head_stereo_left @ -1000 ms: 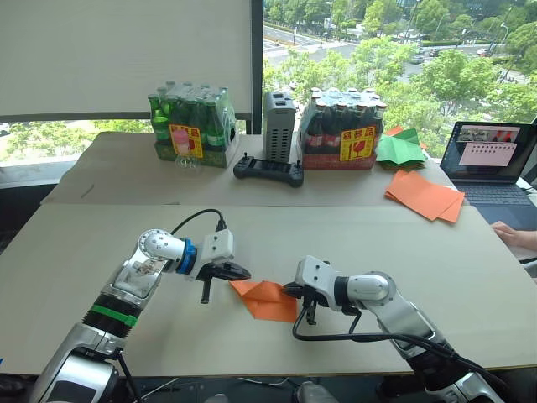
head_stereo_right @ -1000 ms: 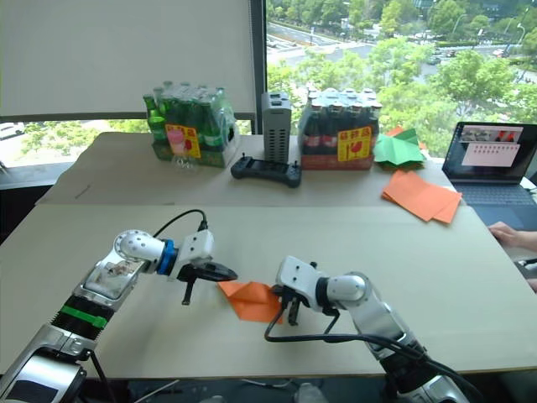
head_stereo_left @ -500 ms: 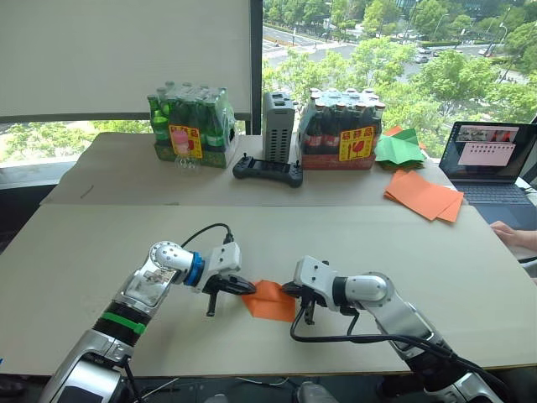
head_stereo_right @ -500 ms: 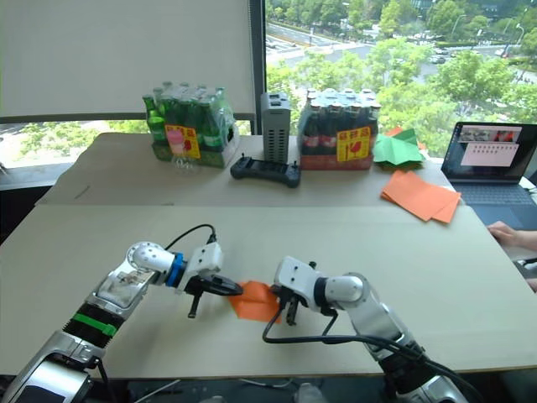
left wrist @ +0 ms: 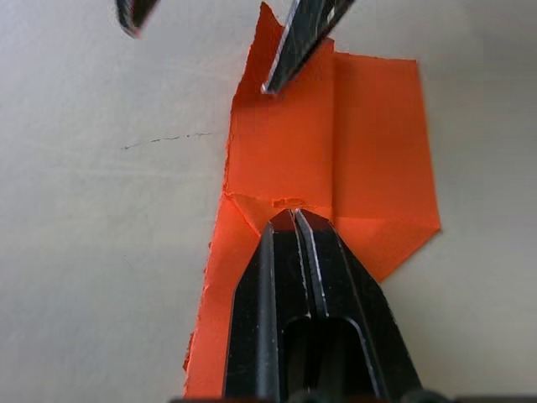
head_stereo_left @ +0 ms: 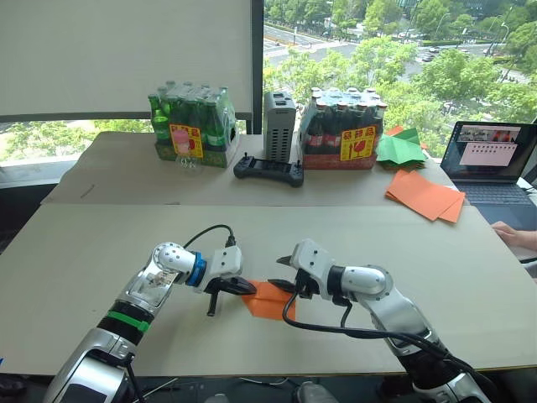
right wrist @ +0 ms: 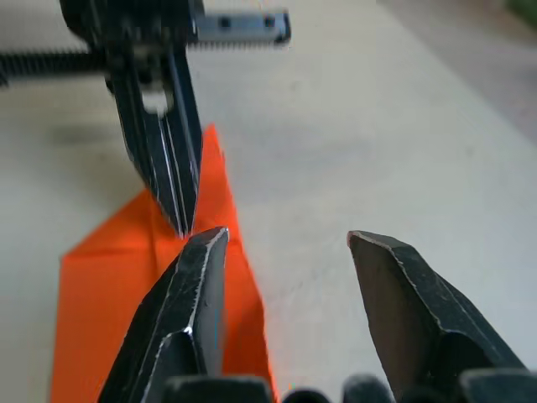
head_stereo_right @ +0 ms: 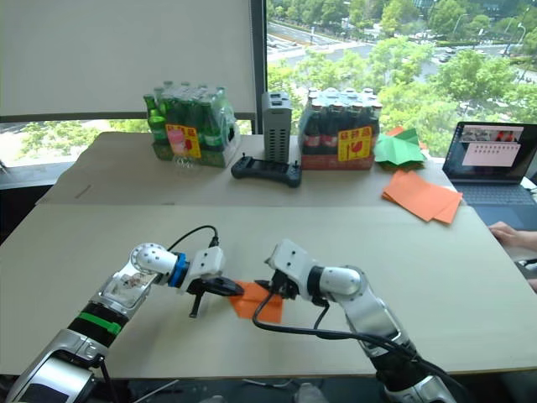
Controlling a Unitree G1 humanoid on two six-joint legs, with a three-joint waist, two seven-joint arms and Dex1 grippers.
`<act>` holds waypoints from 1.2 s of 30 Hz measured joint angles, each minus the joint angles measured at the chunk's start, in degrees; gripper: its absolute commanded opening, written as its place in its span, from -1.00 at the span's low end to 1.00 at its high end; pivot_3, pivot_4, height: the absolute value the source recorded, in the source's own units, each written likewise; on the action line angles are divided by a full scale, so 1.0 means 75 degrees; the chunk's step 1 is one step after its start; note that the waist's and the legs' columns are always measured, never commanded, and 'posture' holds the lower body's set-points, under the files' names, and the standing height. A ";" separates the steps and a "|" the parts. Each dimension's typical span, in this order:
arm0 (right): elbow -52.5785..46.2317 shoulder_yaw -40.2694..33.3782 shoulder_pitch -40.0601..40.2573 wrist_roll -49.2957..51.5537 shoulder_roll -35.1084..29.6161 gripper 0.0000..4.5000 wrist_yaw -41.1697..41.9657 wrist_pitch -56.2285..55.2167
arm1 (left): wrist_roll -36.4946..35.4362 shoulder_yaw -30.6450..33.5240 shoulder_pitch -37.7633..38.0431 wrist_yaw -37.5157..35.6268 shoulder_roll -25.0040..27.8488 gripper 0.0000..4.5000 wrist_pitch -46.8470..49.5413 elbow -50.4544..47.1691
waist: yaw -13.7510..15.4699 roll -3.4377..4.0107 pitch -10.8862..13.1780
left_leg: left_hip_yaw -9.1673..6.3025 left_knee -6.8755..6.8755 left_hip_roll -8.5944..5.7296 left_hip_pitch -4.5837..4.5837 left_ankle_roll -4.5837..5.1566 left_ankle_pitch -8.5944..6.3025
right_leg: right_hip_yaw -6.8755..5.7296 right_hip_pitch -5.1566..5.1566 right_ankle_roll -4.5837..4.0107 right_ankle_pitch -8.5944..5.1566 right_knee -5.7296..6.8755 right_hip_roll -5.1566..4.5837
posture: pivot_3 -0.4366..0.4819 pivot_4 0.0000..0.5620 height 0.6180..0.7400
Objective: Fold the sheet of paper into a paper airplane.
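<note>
A: Left wrist view: the left gripper [left wrist: 295,214] has its two black fingers pressed together, tips down on the sheet of paper [left wrist: 336,151], right at a crease where a flap is folded over. Whether paper is pinched between them, cannot tell; they look simply closed against it.

B: And the right gripper [right wrist: 281,239]?

A: Fingers spread wide, nothing between them. One fingertip hangs over the paper's edge, the other over bare table [head_stereo_left: 84,252]. The left gripper's closed tips sit just beyond that fingertip, nearly meeting it.

B: The paper itself?

A: Orange, folded, creased, flat on the near table, between the two grippers; the left gripper is on its left end, the right gripper over its right end.

B: Farther out?

A: Well beyond both grippers, on the second table [head_stereo_left: 126,180]: a black handheld controller [head_stereo_left: 268,171], a grey box [head_stereo_left: 279,126] upright behind it, a shrink-wrapped pack of green bottles [head_stereo_left: 191,126] to its left and a pack of dark bottles [head_stereo_left: 342,128] to its right. Far off to the right gripper's side, a pile of orange sheets [head_stereo_left: 425,196], green paper shapes [head_stereo_left: 401,149] behind it, an open laptop [head_stereo_left: 490,164], and a person's hand [head_stereo_left: 513,235] at the table edge.
</note>
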 measured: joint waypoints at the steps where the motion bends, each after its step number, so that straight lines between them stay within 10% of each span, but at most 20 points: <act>1: -0.0180 0.0023 -0.0021 0.0067 0.0036 0.07 0.0023 0.0020 | 0.0000 0.0000 0.0000 0.0002 -0.0002 -1.00 0.0000 0.0000 | 0.0002 0.0000 0.0000 | -0.0001 0.0000 0.0000 0.0000 0.0000 0.0000 | -0.0001 0.0000 0.0000 0.0000 0.0000 0.0000 | -0.05 -0.47 0.88; 8: 0.0034 0.1192 0.0231 -0.0410 -0.0147 -0.97 0.0060 0.0049 | 0.0007 -0.0023 0.0002 0.0077 -0.0067 -1.00 0.0027 -0.0027 | 0.0018 0.0000 0.0000 | 0.0002 0.0001 -0.0002 -0.0002 0.0000 0.0000 | -0.0001 0.0001 0.0000 0.0000 -0.0005 -0.0002 | -0.05 -0.47 0.88; 36: 0.0602 0.1316 0.0217 -0.0587 -0.0454 -0.99 0.0029 0.0176 | 0.0068 -0.0120 0.0036 0.0195 -0.0060 -1.00 0.0158 -0.0232 | 0.0065 0.0006 -0.0005 | 0.0002 0.0001 -0.0005 0.0009 0.0000 0.0000 | -0.0001 0.0017 0.0003 -0.0002 -0.0011 -0.0005 | -0.05 -0.47 0.88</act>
